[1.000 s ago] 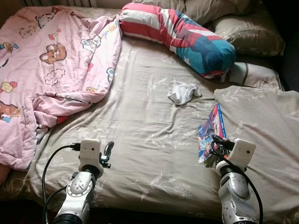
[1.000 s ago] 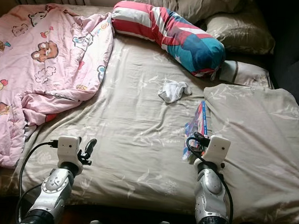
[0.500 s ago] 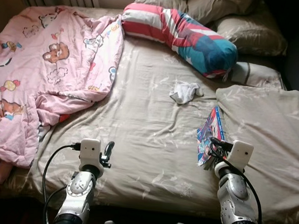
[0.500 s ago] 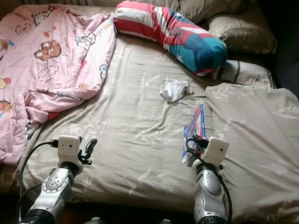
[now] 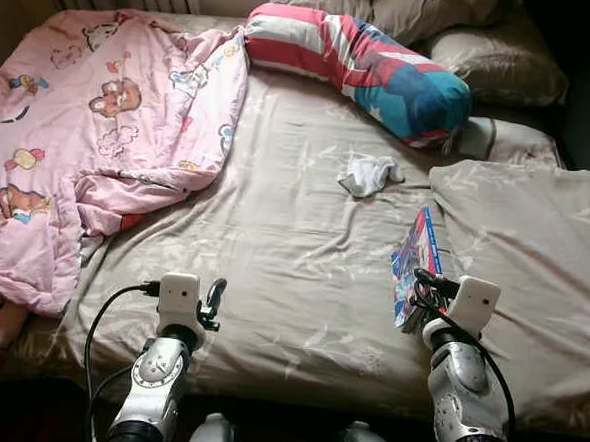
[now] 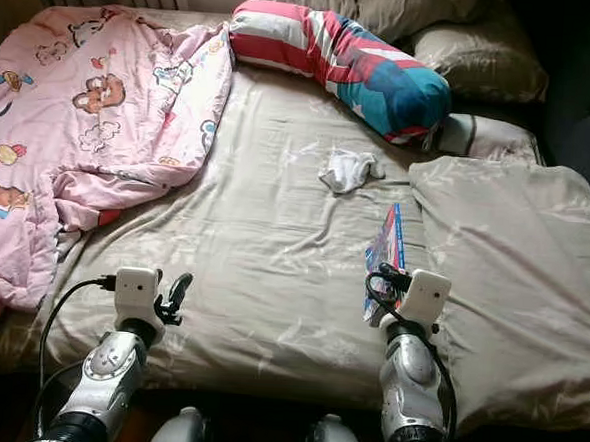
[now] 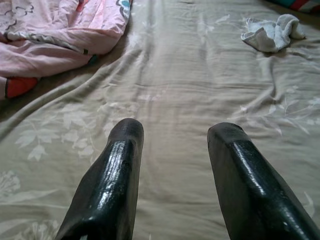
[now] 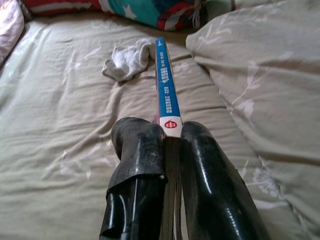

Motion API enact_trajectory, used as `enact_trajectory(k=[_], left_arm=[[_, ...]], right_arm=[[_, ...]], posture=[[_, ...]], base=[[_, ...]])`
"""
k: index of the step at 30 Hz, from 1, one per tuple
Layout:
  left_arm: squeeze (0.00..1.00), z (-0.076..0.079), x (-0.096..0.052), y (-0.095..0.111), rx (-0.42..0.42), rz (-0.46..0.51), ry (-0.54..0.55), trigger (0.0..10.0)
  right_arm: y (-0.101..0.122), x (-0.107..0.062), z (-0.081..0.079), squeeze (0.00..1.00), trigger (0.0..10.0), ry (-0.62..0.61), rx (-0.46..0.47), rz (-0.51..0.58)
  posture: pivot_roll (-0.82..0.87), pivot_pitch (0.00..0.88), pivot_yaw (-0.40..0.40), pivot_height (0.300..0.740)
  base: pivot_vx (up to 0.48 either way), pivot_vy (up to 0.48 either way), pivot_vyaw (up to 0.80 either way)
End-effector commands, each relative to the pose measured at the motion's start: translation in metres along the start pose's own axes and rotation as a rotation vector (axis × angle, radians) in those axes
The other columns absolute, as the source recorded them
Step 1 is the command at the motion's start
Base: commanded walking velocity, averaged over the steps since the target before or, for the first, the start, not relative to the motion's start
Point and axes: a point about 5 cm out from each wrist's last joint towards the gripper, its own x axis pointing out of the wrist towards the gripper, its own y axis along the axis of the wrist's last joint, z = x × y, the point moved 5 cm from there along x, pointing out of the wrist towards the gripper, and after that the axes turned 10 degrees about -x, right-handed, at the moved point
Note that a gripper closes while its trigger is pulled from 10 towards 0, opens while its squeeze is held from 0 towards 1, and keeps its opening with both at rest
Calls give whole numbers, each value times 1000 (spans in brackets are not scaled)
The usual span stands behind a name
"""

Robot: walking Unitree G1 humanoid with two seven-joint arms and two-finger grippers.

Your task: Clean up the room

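- Thin book [image 8: 166,92] with a blue spine, pinched on edge between the two black fingers of the right end effector [image 8: 170,142], spine up, above the beige sheet near the bed's front edge, toward its right side.
- Same book in the left eye view [image 5: 415,266]: colourful cover, near end caught at the right end effector [image 5: 417,307], far end reaching toward the middle of the bed [image 5: 304,232].
- Just right of the book, a beige duvet [image 5: 528,255] bunched over the bed's right side.
- Beyond the book's far end, a small white crumpled cloth [image 5: 368,173] lying on the sheet, apart from the book.
- Behind that, a long bolster [image 5: 360,65] striped red, white and teal, lying across the head end, with beige pillows [image 5: 486,52] at the far right corner.
- Pink cartoon-print quilt [image 5: 90,138] heaped over the far left corner and spilling down the left edge.
- Left end effector [image 7: 172,172] spread wide with nothing between the fingers, hovering low over bare sheet near the front edge, left of centre [image 5: 210,301].
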Motion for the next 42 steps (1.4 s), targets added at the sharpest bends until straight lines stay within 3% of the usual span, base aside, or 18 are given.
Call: enact_trajectory(k=[1, 6, 17, 25, 42], left_arm=[[0, -2, -4, -7, 7, -26, 5, 10000], [0, -2, -3, -6, 6, -24, 6, 10000], [0, 0, -2, -3, -7, -9, -1, 10000], [0, 0, -2, -4, -13, -15, -5, 10000], [0, 2, -3, -6, -16, -26, -13, 10000]], right_arm=[[0, 1, 0, 0, 10000, -4, 3, -5], [2, 1, 0, 0, 10000, -4, 2, 9], [5, 0, -2, 0, 10000, 7, 22, 35], [35, -1, -3, 0, 10000, 25, 85, 196], [30, -1, -1, 0, 10000, 35, 69, 177]], posture=[[-24, 219, 25, 666], [-23, 220, 26, 626], [-21, 221, 29, 622], [-23, 221, 31, 622], [-20, 220, 34, 622]], base=[[0, 0, 0], [0, 0, 0], [0, 0, 0], [0, 0, 0], [15, 0, 0]])
